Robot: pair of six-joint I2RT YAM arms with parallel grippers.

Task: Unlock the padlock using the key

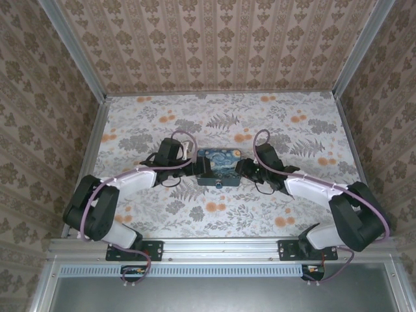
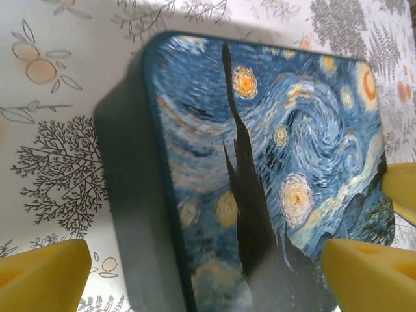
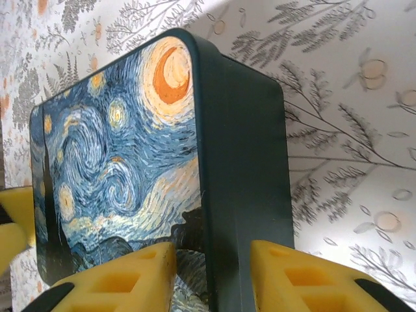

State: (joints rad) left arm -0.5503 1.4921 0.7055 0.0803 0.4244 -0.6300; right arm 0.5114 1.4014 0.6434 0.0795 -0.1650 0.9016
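Padlock [image 1: 219, 184] hanging at painted box [image 1: 219, 162] near face | left gripper [image 2: 205, 255] gaping wide astride its edge | right gripper [image 3: 212, 250] straddling its rim, grip unclear

Starry-night painted box [image 3: 123, 162] on floral table [image 3: 364, 130], right end effector [image 3: 211, 279] — yellow fingers [image 3: 305, 279] straddling its dark side wall
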